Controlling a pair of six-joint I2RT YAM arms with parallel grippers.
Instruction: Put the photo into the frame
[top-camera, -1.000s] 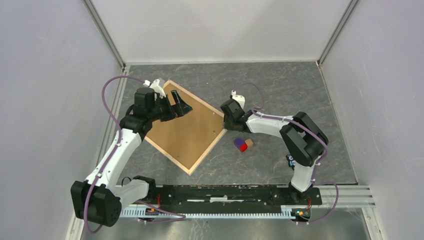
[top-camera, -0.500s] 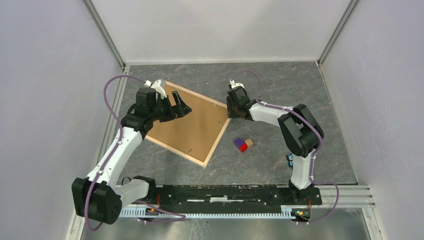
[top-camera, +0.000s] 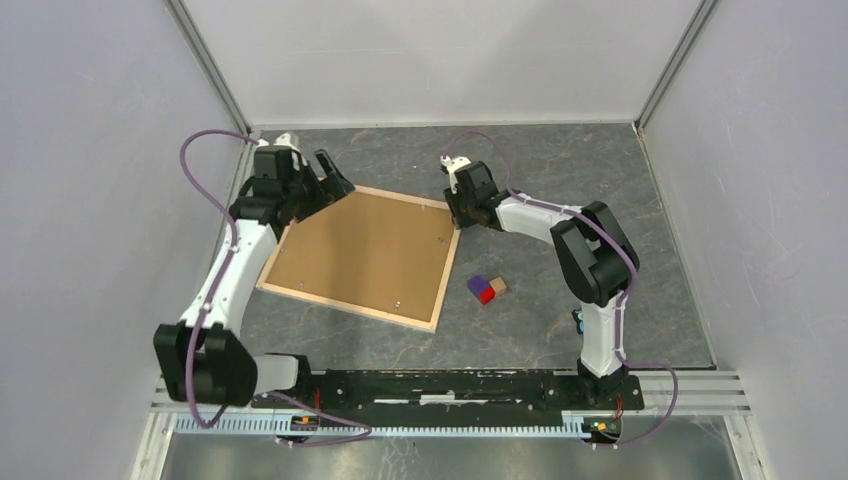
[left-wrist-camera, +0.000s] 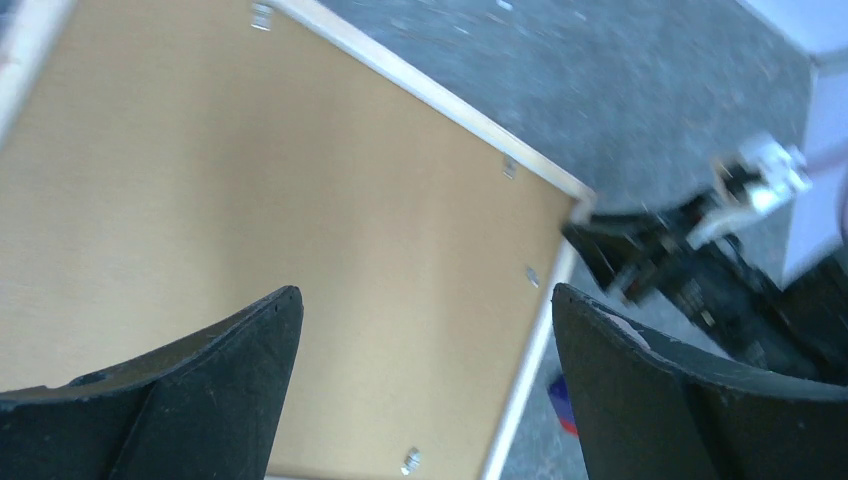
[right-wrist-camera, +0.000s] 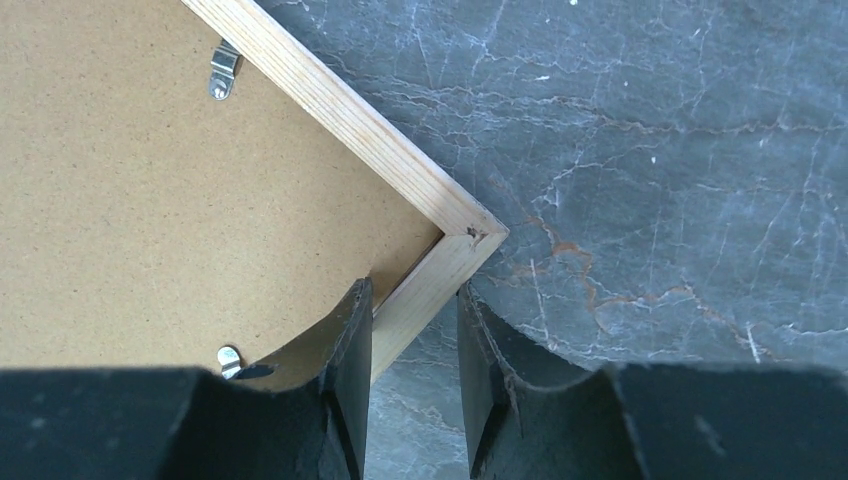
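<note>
- In the centre-left of the top view, the thin light wooden picture frame (top-camera: 350, 307) lies flat on the grey marbled table (top-camera: 560, 170), its brown fibreboard backing (top-camera: 365, 250) facing up, with open surface right and above.
- Right gripper (right-wrist-camera: 415, 300), its arm stretched low, pinches the slat beside the upper-right corner.
- Left gripper (left-wrist-camera: 425, 300) hovers over the upper-left corner, jaws wide apart.

Left fingers (left-wrist-camera: 200, 400) stand spread wide apart, while right fingers (right-wrist-camera: 300, 420) are pinched close together.

arms (top-camera: 232, 268): white links, black joints | cables (top-camera: 184, 160): purple (looped) | base rail (top-camera: 450, 385): black
</note>
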